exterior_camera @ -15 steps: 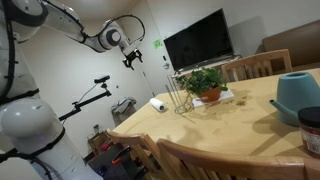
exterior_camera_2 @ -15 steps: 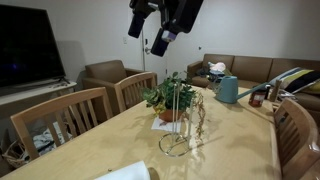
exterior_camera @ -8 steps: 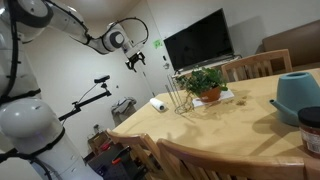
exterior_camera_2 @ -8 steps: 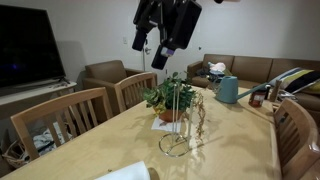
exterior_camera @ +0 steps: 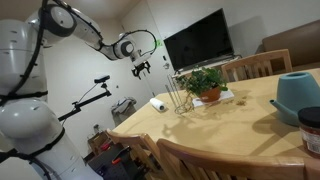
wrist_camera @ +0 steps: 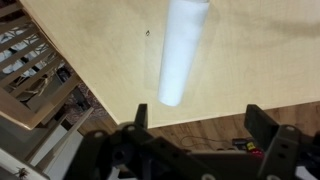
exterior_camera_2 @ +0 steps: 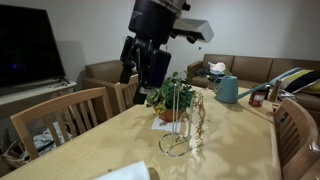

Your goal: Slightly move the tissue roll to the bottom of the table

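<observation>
- The end effector (exterior_camera: 143, 69) hangs in the air, well above the worktop (exterior_camera: 205, 128) and touching nothing.
- In the wrist view its fingers (wrist_camera: 140, 122) are spread wide with nothing between them, entering from 6 o'clock.
- The tissue roll (wrist_camera: 183, 50) lies on its side on the worktop, stretching from the picture's middle toward 12 o'clock, its near end close to the worktop's edge.
- In an exterior view the tissue roll (exterior_camera: 157, 104) sits near the worktop's corner, at about 8 o'clock from the potted plant (exterior_camera: 206, 82), with a wire rack (exterior_camera: 178, 96) between them.
- The end effector is at about 11 o'clock from the roll.
</observation>
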Motion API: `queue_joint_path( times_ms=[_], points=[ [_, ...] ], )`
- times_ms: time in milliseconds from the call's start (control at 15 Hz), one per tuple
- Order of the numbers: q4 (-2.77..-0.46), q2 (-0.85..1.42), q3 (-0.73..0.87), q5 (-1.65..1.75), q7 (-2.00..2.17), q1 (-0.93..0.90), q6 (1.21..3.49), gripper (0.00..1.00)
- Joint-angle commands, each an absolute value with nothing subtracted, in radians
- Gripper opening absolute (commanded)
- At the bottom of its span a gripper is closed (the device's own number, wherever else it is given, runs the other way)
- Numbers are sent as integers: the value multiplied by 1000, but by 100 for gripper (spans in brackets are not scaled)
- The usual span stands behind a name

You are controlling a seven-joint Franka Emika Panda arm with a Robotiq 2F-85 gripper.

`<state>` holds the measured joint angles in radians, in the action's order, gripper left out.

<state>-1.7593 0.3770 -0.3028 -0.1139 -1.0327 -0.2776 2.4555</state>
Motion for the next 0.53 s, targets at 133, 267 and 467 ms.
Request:
queue_joint_path(
  times_ms=[133, 267, 467],
  points=[
    [-1637, 484, -324, -84, -981, -279, 2433, 56],
    [-1622, 505, -327, -74, -968, -280, 2435, 40],
    [-1650, 498, -338, -76, -983, -267, 2454, 43]
  ],
)
